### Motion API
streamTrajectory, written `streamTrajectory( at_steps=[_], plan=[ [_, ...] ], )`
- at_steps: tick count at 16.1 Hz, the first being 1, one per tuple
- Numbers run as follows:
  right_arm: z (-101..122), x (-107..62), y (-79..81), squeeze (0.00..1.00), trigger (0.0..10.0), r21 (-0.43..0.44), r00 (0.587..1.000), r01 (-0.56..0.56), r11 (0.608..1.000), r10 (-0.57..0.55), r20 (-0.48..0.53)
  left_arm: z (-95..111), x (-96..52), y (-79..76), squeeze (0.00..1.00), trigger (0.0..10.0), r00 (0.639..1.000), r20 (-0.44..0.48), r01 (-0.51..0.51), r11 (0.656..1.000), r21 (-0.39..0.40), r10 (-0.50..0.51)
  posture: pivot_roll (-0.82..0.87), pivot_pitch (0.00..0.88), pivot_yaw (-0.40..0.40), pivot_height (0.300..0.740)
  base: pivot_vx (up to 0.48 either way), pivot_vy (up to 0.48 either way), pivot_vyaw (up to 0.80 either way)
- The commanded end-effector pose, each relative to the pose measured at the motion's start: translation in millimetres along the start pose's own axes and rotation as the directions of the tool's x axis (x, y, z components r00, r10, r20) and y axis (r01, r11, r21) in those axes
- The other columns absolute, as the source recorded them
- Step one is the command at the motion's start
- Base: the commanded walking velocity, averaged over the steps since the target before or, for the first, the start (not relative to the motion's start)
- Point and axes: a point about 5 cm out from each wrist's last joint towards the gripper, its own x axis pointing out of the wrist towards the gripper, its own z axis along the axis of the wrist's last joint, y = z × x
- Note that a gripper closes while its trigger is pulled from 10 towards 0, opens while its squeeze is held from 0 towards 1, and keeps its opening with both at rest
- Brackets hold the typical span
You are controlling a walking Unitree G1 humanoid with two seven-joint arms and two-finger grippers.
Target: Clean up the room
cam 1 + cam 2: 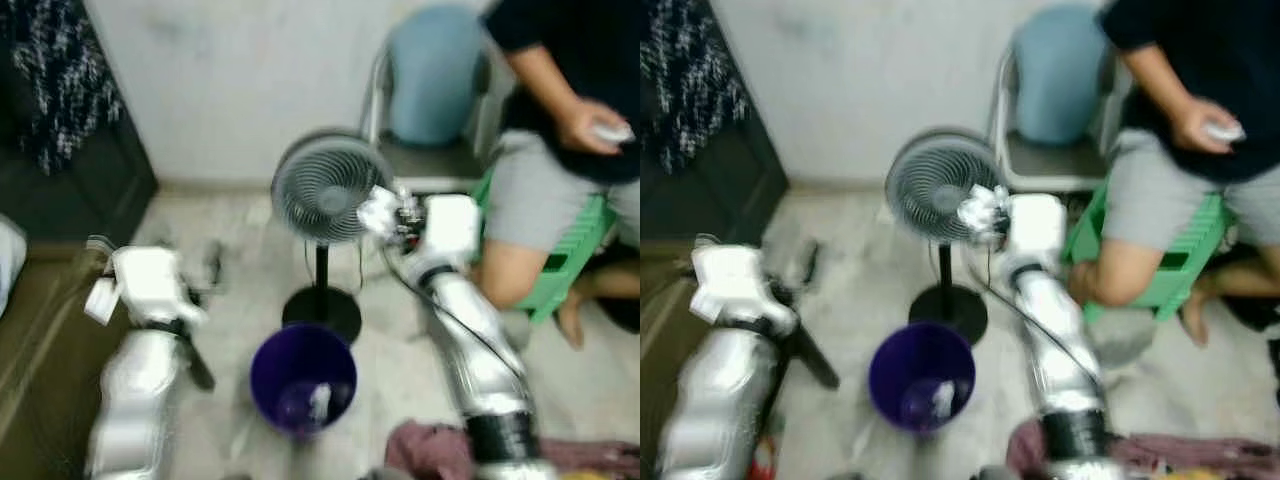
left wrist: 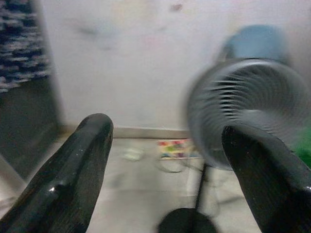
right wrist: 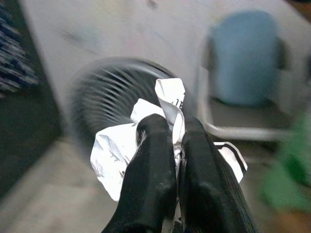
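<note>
My right gripper (image 3: 177,131) is shut on a crumpled white paper (image 3: 114,150). I hold the paper (image 1: 380,210) up beside the head of a standing fan (image 1: 322,188). A purple bin (image 1: 303,378) stands on the floor below and nearer to me, with a white scrap (image 1: 318,400) inside it. My left gripper (image 2: 167,145) is open and holds nothing, its black fingers (image 2: 73,179) spread wide; it hovers high on the left, pointing toward the fan and the wall.
The fan's black base (image 1: 322,312) sits just behind the bin. A person (image 1: 560,150) sits on a green stool (image 1: 565,262) at the right, by a blue chair (image 1: 435,80). A maroon cloth (image 1: 430,450) lies near my feet. A dark cabinet (image 1: 70,170) stands at the left.
</note>
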Motion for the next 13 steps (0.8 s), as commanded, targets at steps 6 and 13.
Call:
streamTrajectory(
  at_steps=[6, 13],
  plan=[
    [-5, 14.4, 13.1, 0.00, 10.0, -0.012, 0.999, -0.011, 1.000, 0.011, -0.034, 2, -18.8, 29.1, 0.00, 10.0, 0.998, -0.032, 0.060, 0.983, 0.173, -0.055, 0.01, 0.000, -0.052, 0.740, 0.000, 0.000, 0.52],
    [-29, 21.6, 9.5, 0.00, 10.0, -0.011, 0.980, 0.058, 0.998, -0.059, -0.191, 9, -18.3, 29.8, 0.00, 10.0, 0.995, -0.016, 0.104, 0.970, 0.220, -0.103, 0.02, 0.000, -0.051, 0.740, 0.000, 0.000, 0.00]
  ],
)
